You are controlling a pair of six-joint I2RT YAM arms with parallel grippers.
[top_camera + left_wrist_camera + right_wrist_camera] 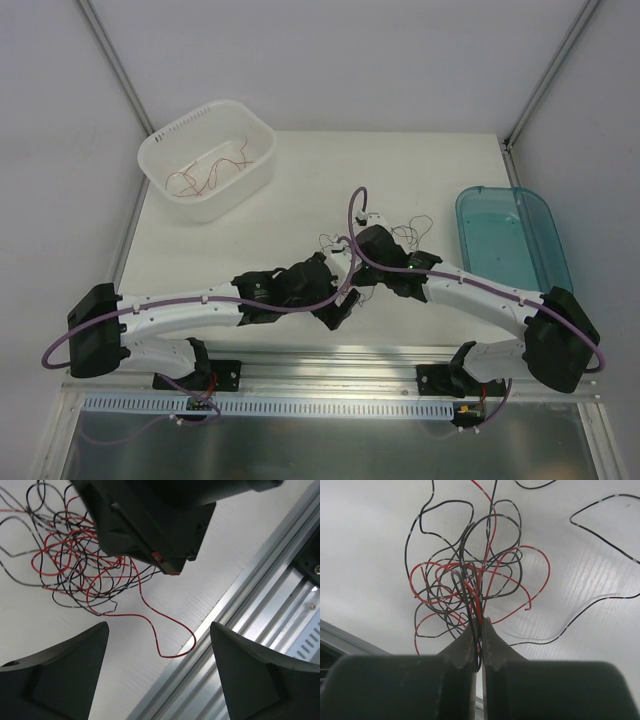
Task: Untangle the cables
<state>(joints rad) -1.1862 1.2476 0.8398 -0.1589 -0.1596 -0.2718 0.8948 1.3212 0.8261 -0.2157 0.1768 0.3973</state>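
The cables are a curly tangle [470,580] of thin red and black wires on the white table. My right gripper [480,622] is shut on several strands at the tangle's near side. In the left wrist view the tangle [75,565] lies at upper left, partly hidden by the right gripper's black body [150,520]. A single red wire [175,652] loops out of it towards the table edge. My left gripper [159,626] is open and empty, just above that loop. From above, both grippers meet mid-table, left [340,310] and right [358,270], with loose wire ends [410,228] beside them.
A white basket [255,135] at the back left holds a few more thin wires. A clear blue bin [545,235] stands at the right. An aluminium rail [330,355] runs along the near table edge, close under my left gripper [260,605].
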